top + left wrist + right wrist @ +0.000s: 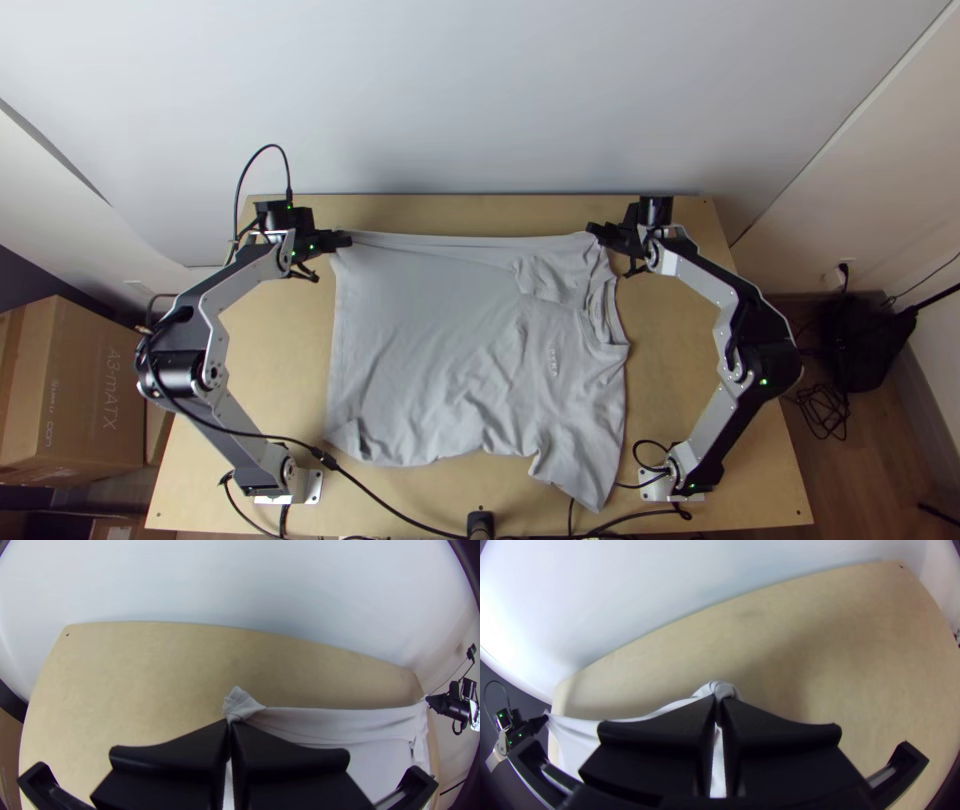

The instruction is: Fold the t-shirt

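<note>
Spreads the grey t-shirt (430, 330) over the light wooden counter (260, 350) in the top view, between the two arms, with the far side drawn nearly straight between two grips. Has the collar (605, 315) toward the right arm, the hem (334, 330) toward the left arm and a sleeve (588, 475) hanging out toward the near edge. Wrinkles around the chest, turns over a little at the near hem corner (350, 437).

Pinches the far hem corner in the left gripper (345, 240), fingers closed on the cloth. Clamps the far side near the shoulder in the right gripper (594, 231), fingers likewise closed on fabric.

Reveals in the left wrist view a small crumpled tuft (240, 701) poking past the fingertips, plus a long folded band (340, 722) running from there to the right gripper. Gives in the right wrist view a rounded, gathered bit of cloth (722, 689) just past the fingertips, and the held edge stretching away to the left gripper.

Adds from above a cardboard box (75, 390) beside the counter and a black cable (385, 500) crossing near its front. Keeps the held edge raised above the counter, but cannot tell how high.
</note>
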Controlling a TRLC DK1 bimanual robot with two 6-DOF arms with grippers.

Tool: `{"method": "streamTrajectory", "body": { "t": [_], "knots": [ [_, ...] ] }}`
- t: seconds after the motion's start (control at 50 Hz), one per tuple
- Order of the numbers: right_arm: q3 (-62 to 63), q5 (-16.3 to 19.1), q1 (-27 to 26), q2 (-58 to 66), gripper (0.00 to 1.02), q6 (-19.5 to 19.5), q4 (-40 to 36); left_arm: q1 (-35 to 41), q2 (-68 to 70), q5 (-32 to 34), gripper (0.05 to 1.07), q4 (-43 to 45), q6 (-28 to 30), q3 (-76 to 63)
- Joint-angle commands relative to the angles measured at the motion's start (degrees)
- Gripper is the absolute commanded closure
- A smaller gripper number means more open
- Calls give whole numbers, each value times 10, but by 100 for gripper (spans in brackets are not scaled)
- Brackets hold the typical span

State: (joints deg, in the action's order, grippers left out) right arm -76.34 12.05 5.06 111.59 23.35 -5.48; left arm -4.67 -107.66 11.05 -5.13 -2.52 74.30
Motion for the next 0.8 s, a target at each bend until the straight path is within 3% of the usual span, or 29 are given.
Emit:
{"method": "streamTrajectory", "body": {
  "t": [0.0, 0.16, 0.48, 0.78],
  "knots": [
    [-65, -6, -19, 48, 100, -9, -13, -3, -41, -12, 105, -12, -3, 54],
    [-159, -7, -28, 108, 100, -9, -57, 0, -88, -14, 105, -33, -6, 124],
    [-268, -6, -26, 151, 100, -3, -139, -1, -140, -18, 105, -208, -58, 268],
    [-290, -4, -16, 115, 100, -2, -283, 3, -79, -4, 105, -271, -64, 233]
  ]
}}
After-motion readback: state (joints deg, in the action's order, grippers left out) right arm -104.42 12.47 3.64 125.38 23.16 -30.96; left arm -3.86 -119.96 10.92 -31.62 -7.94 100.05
